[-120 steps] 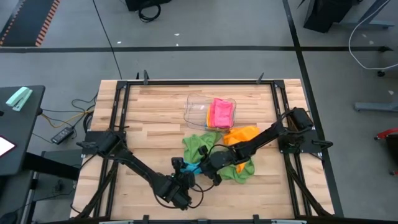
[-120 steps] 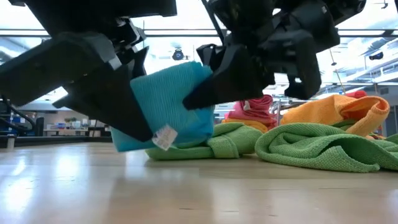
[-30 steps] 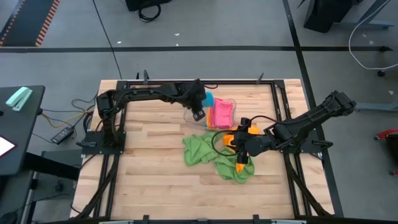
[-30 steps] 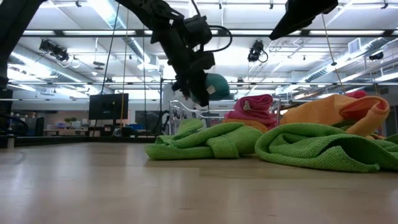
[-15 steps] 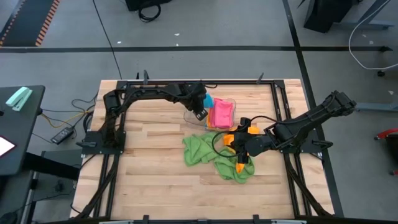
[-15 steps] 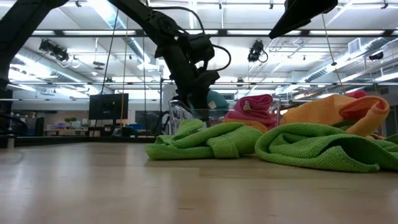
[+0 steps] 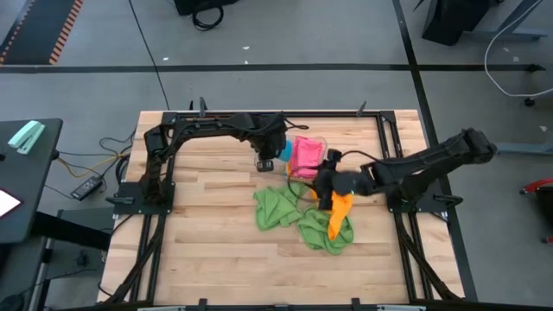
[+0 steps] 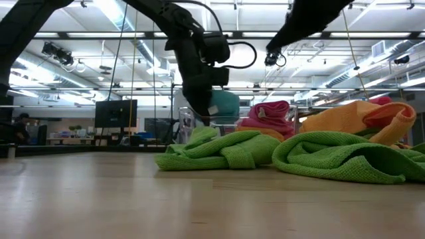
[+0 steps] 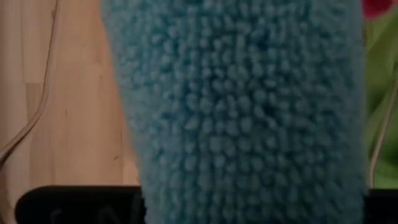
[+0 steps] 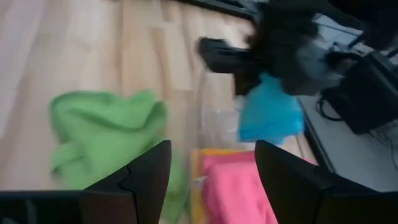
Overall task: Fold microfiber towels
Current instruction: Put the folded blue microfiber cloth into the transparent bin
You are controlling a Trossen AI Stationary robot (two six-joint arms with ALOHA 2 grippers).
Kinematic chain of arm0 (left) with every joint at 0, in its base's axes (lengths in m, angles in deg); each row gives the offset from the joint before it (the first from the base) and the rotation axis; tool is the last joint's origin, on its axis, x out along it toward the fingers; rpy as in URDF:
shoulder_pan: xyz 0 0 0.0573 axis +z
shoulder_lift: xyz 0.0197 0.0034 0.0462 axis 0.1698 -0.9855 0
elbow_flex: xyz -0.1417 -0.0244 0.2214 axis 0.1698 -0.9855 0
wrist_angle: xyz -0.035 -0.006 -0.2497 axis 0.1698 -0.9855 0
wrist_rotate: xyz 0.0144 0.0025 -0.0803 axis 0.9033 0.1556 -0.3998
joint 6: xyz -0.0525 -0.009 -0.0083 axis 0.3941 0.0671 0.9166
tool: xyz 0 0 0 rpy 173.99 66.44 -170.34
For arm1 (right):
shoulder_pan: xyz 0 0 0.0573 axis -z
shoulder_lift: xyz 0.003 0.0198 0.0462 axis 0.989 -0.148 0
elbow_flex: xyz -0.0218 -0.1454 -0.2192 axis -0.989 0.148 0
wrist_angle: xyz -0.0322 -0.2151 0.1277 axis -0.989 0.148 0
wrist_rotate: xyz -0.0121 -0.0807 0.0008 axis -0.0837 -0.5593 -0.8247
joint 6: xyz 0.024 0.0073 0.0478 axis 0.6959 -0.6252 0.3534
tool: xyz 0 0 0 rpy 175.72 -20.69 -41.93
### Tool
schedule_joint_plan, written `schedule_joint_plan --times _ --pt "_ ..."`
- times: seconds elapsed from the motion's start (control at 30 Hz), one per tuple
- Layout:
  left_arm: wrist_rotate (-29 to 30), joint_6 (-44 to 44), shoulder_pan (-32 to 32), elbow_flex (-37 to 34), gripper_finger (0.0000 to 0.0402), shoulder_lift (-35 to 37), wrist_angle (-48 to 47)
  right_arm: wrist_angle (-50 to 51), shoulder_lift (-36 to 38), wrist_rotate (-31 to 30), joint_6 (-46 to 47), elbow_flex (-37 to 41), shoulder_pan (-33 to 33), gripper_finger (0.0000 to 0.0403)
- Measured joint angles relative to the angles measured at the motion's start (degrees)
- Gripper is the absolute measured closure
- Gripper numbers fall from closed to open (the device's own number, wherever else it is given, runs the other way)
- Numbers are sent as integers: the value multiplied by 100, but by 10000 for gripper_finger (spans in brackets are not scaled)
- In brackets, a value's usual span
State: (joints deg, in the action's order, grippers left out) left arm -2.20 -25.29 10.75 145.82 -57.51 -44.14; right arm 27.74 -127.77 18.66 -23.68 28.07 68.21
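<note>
We see the left gripper pinching the folded blue towel over the clear tray, beside the pink towel. The right gripper, jaws spread, hovers above the orange towel and green towels on the worktop.

The left pincer, reached far across, pinches closed, while the right pincer hangs mid-tabletop, apparently spread wide.

Bright, even overhead light; ceiling strip lamps visible in low view, sheen on worktop. Shadows soft. Right wrist view smeared by motion blur. Left wrist view filled by close blue towel, edges soft.
</note>
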Motion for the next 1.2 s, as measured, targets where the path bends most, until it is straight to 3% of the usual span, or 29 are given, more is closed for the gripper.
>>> schedule_joint_plan --times 0.17,0.3,0.6,0.73,0.9,1.07,1.2 --pt "17 -466 4 186 333 0 -467 -1254 -4 1516 -85 541 1100 162" --pt "27 -1224 4 194 332 0 -743 -1541 -4 2641 114 732 1930 162" --pt "67 -4109 -18 194 318 0 -255 -1815 -124 3671 170 739 2637 162" --pt "66 -4386 -35 194 323 0 -22 -1774 -124 3694 310 739 2625 162" --pt "65 -4049 -113 328 331 2 68 -2060 -294 2688 163 743 2336 149" --pt "61 -3819 -224 451 326 7 -108 -2810 -569 1965 -178 735 1935 113" --pt "52 -3450 -220 487 322 15 -194 -3281 -696 1746 -193 734 1887 77"
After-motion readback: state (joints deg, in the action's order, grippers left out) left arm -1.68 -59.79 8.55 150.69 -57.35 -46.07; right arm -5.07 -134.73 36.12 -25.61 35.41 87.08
